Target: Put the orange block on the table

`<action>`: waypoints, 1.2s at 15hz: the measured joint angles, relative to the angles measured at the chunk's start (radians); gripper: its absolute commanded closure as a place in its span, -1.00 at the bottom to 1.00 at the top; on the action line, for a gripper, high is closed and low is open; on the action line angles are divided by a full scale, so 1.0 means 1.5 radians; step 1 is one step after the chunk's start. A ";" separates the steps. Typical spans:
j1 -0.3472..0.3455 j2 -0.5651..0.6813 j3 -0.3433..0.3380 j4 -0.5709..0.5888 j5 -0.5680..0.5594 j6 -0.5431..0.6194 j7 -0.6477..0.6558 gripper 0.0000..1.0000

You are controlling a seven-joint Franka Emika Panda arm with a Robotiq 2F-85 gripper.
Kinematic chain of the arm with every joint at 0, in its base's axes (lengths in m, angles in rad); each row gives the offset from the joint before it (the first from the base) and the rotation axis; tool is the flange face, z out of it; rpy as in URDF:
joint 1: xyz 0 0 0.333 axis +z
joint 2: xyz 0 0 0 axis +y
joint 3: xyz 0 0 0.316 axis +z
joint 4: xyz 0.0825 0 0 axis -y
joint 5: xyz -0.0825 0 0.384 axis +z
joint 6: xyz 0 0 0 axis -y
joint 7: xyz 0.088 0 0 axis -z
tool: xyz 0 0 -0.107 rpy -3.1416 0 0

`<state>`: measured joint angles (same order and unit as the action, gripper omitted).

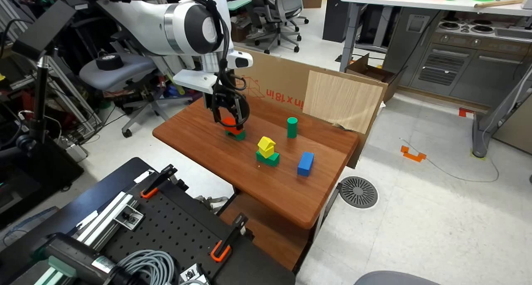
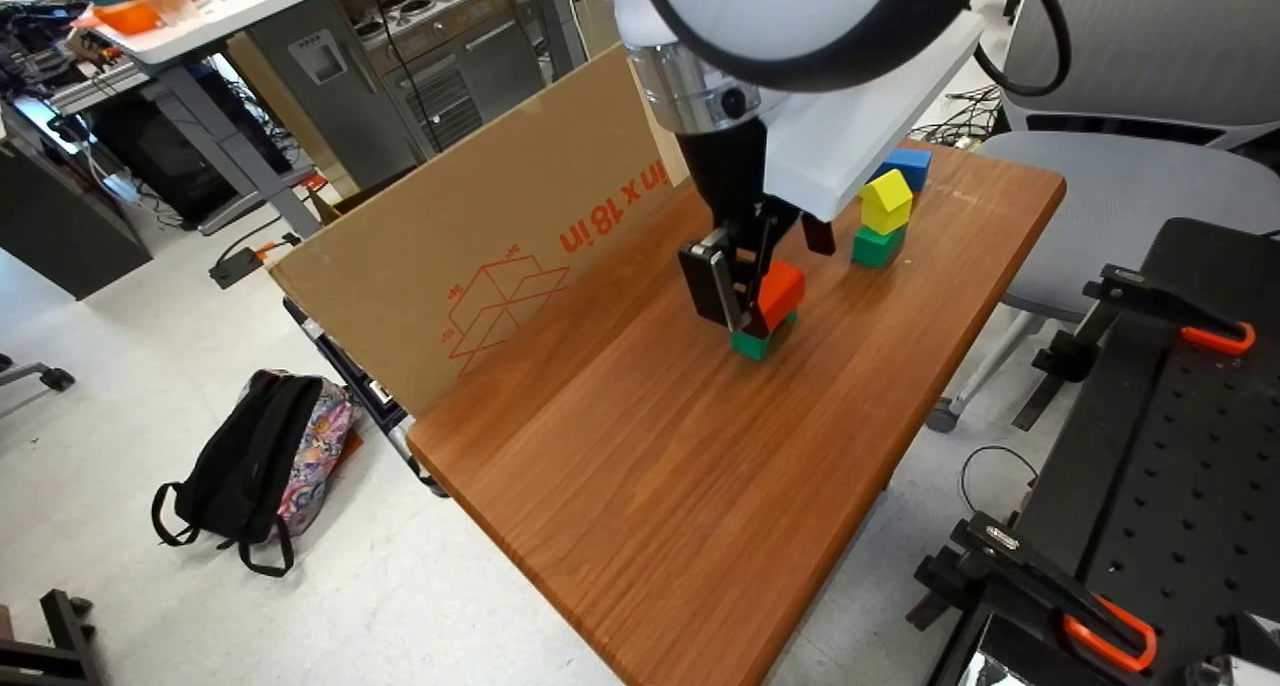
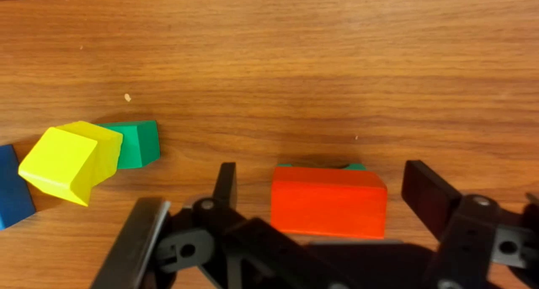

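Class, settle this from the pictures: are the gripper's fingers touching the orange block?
Apart. The wrist view shows bare wood of the table between the orange block and the fingers, one gap on each side.

A blue block (image 1: pixel 305 164) lies near stacked yellow blocks (image 1: pixel 266 146).

- Gaps separated the orange block (image 3: pixel 328 204) from both fingers (image 3: pixel 426 194).
- Stacked yellow blocks (image 3: pixel 67 160) obstructed the wrist view's left.
- Cardboard (image 2: pixel 385 296) walled one edge of the table (image 2: pixel 680 516).

White arm (image 1: pixel 143 27), silver band (image 1: pixel 170 28), black cables (image 1: pixel 208 2), black gripper (image 3: pixel 321 173).
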<state>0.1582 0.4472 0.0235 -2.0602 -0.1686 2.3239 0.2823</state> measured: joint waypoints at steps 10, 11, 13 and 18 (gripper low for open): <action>0.014 0.056 -0.003 0.058 -0.001 -0.044 0.004 0.16; 0.015 0.058 -0.003 0.064 -0.001 -0.044 0.004 0.16; 0.019 0.059 -0.005 0.071 -0.002 -0.044 0.004 0.16; 0.024 0.057 -0.003 0.085 -0.002 -0.051 -0.001 0.16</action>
<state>0.1943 0.5334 0.0185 -1.9321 -0.1722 2.2469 0.2813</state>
